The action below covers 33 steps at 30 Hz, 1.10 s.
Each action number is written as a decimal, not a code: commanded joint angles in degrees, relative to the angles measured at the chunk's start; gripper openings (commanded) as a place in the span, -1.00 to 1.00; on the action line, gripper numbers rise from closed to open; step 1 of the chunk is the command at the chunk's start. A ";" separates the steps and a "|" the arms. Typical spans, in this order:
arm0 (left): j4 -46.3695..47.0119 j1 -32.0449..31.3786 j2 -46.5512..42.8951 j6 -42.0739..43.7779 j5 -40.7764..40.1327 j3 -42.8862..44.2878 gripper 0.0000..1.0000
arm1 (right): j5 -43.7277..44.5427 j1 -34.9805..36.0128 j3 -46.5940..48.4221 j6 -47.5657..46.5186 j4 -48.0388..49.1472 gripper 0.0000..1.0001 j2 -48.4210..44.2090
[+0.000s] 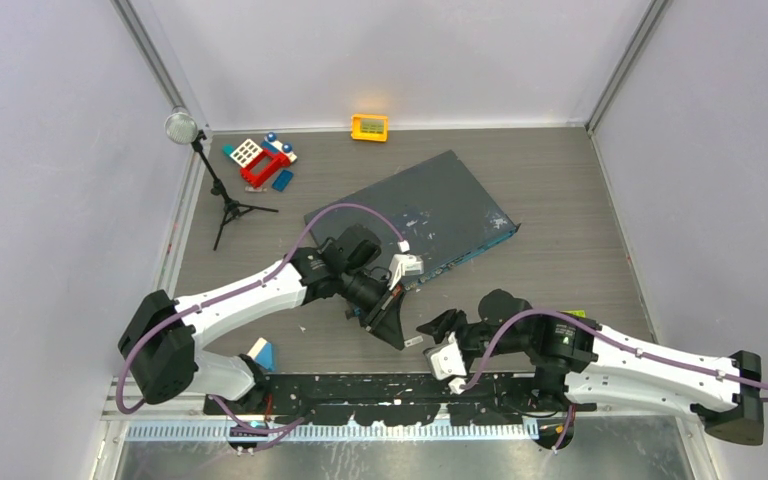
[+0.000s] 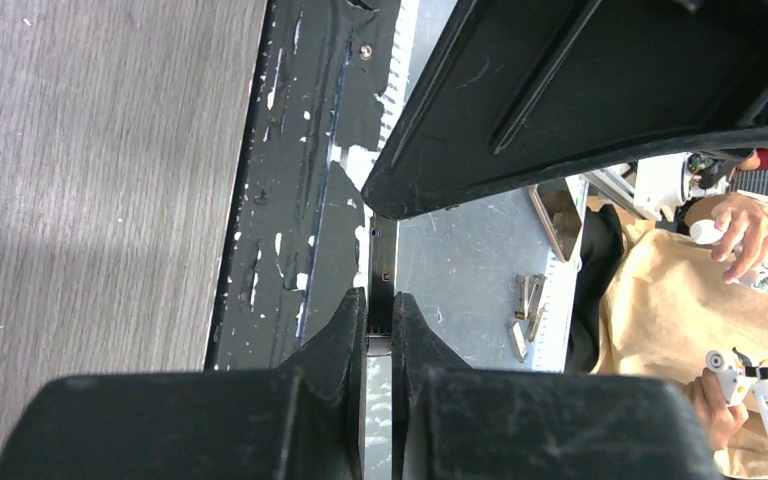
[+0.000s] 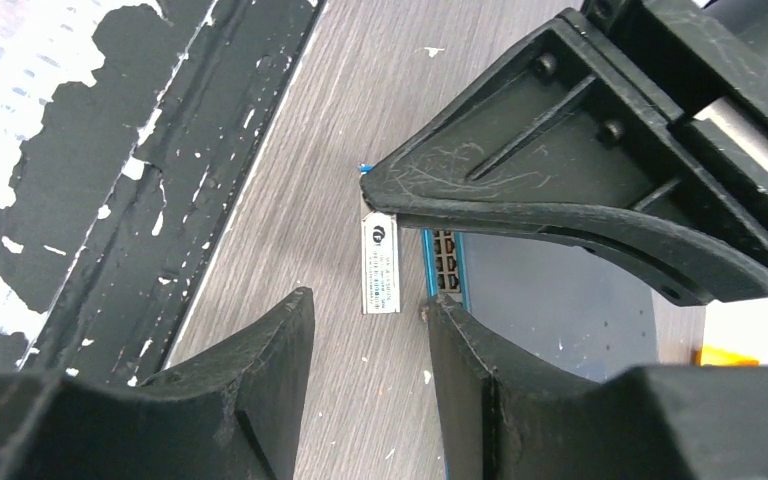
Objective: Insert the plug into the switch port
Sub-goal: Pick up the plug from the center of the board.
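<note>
The switch [image 1: 430, 210] is a flat dark-grey box lying at an angle mid-table. Its teal front face [image 1: 470, 250] looks toward the near right. In the right wrist view a few ports [image 3: 446, 262] show on that face. My left gripper [image 1: 401, 341] [image 2: 380, 300] is shut on the plug, a thin piece that looks dark in its own view [image 2: 383, 265]. In the right wrist view the plug shows a white printed label [image 3: 380, 262]. My right gripper [image 1: 426, 340] [image 3: 370, 300] faces it, open, with the plug's end just ahead of its gap.
A small orange-yellow box [image 1: 369, 127] sits at the back wall. Toy blocks [image 1: 260, 160] and a small tripod [image 1: 222, 195] stand at the back left, and a blue block [image 1: 263, 353] lies near the left arm base. The black scuffed base rail [image 1: 400, 395] runs along the near edge.
</note>
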 commanded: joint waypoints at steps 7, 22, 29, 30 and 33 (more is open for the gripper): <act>1.14 -0.17 -1.14 -0.78 3.66 2.21 -1.00 | 3.48 1.75 2.06 -3.35 0.27 -0.25 0.69; 2.02 -0.17 0.28 -1.68 4.76 1.79 -1.00 | 3.76 2.48 0.42 -2.98 3.07 -0.22 0.28; 2.21 -0.17 0.39 -1.65 5.09 1.62 -1.00 | 3.58 2.44 0.14 -2.44 3.85 -0.53 0.92; 2.24 -0.17 0.35 -1.72 5.09 1.61 -1.00 | 3.51 2.48 0.14 -2.36 3.84 -0.60 0.97; 1.86 -0.17 0.42 -1.60 4.50 1.85 -0.99 | 3.41 2.47 0.14 -1.66 3.78 -0.82 0.96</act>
